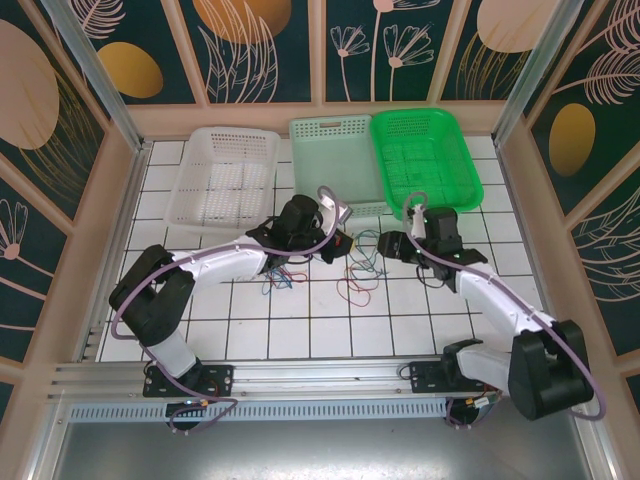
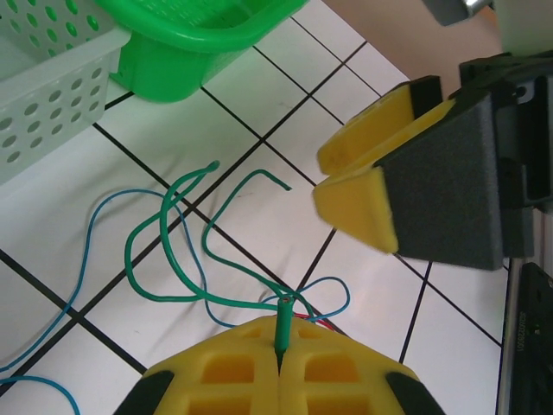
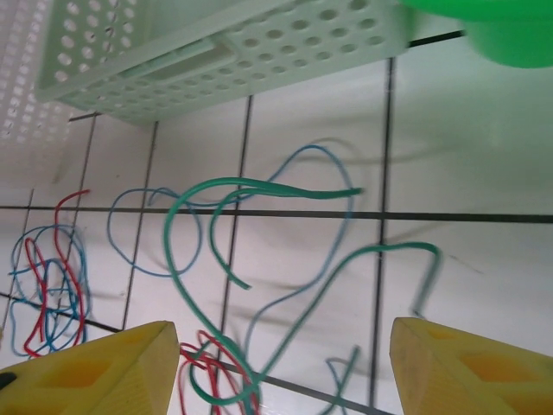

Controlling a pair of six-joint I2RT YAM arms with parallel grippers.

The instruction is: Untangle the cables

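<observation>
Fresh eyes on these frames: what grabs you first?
The loose tangle of red, blue and green cables on the white tiles. Then the left gripper, shut on a green cable, with the right gripper open above the loops. At the back, a bright green basket stands out.

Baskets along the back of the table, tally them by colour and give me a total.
White perforated plastic basket: 1
Pale mint perforated plastic basket: 1
Bright green plastic basket: 1
Total: 3
</observation>
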